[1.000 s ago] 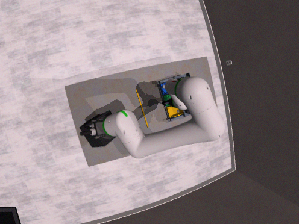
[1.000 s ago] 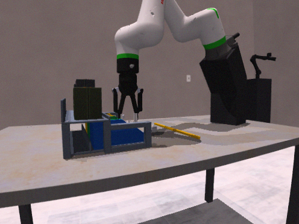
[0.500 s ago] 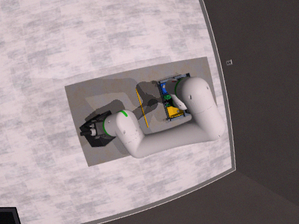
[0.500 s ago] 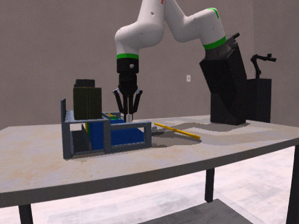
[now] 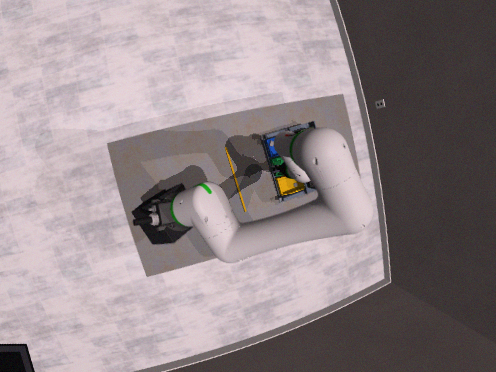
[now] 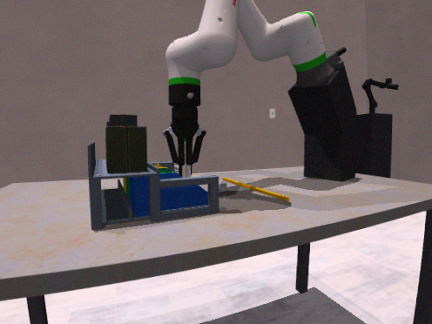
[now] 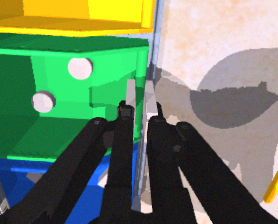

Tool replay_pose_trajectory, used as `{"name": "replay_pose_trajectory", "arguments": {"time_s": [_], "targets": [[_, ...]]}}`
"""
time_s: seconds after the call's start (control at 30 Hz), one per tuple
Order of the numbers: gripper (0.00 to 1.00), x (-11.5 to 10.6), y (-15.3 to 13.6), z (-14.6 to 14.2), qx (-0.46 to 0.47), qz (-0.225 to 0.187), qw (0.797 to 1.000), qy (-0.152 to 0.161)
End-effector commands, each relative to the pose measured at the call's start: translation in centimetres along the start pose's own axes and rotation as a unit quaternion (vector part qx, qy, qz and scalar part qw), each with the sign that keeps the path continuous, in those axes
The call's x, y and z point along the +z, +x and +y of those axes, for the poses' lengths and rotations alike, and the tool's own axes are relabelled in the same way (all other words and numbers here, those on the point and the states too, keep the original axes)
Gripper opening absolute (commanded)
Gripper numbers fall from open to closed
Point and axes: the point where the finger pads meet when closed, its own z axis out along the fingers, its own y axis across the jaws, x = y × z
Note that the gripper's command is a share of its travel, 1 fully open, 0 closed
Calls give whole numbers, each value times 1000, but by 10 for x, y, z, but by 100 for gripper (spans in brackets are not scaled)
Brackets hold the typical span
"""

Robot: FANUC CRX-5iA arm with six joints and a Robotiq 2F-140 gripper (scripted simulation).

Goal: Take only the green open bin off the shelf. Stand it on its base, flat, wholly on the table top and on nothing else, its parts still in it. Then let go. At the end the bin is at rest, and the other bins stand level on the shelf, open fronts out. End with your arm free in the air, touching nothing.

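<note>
My gripper (image 6: 185, 171) (image 7: 138, 92) points down, pressed together on the green bin's front wall. The green bin (image 5: 278, 162) (image 6: 165, 170) (image 7: 75, 107), two pale round parts (image 7: 80, 68) inside, sits in the shelf (image 6: 154, 197) (image 7: 157, 30) on the desk (image 5: 325, 109) (image 6: 261, 234) (image 7: 200, 30), between the yellow bin (image 5: 290, 186) (image 6: 160, 165) (image 7: 80, 11) and blue bin (image 5: 271, 148) (image 6: 183, 197) (image 7: 87, 197).

Glossy, smooth plastic is suggested by the green open bin (image 5: 278, 162) (image 7: 112, 75) and the yellow bin (image 5: 290, 186) (image 7: 85, 15). A matt, metal-like finish is shown by the grey-blue shelf (image 5: 280, 197) (image 6: 154, 199). Matt black is seen on the pincer (image 6: 185, 125) (image 7: 142, 165). Mottled stone is resembled by the surface (image 5: 165, 259) (image 6: 52, 247), matt up to its edges.
</note>
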Motion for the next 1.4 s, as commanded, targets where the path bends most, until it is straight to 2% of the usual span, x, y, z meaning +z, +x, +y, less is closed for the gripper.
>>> {"name": "replay_pose_trajectory", "arguments": {"time_s": [0.0, 1.1, 1.37], "targets": [[0, 0, 0, 0, 0, 0, 1000, 0], [0, 0, 0, 0, 0, 0, 1000, 0], [0, -8, 0, 0, 0, 0, 1000, 0]]}}
